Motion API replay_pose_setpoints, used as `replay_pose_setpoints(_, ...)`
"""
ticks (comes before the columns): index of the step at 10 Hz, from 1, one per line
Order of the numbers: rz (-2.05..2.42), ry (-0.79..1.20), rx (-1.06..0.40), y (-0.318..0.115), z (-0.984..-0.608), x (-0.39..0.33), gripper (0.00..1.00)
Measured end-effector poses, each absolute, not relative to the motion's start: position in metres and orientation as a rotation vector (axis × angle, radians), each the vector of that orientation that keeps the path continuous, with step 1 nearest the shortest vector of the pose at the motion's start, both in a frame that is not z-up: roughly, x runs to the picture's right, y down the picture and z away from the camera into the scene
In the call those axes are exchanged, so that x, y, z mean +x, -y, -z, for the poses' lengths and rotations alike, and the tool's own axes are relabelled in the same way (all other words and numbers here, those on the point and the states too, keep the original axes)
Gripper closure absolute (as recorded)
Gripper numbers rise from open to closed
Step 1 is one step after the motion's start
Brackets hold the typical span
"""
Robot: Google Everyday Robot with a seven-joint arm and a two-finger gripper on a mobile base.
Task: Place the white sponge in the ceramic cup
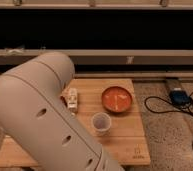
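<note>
The arm [45,125] fills the left and hides the gripper, so whether it is released or grasping cannot be told. On the table [135,145] the bowl [116,99] sits behind the upright cup [101,122]. What looks like a white bottle [72,98] lies left of both at the arm's edge, long axis pointing away.

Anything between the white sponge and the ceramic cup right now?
Nothing visible. The white sponge seems to lie hidden behind the arm; only bare table runs from the arm to the ceramic cup. The pincer is hidden behind the arm.
</note>
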State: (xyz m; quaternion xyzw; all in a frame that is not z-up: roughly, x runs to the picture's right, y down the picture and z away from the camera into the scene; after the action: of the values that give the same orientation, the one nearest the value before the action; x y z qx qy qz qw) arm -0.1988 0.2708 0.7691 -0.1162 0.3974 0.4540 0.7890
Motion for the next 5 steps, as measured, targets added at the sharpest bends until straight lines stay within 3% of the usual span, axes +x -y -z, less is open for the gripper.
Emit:
replay_pose_setpoints(4, -1.032, -0.897, -0.232, -0.264, -0.769, -0.187, 0.37)
replay_pose_setpoints(5, -1.042, -0.911, -0.229, -0.262, -0.769, -0.183, 0.44)
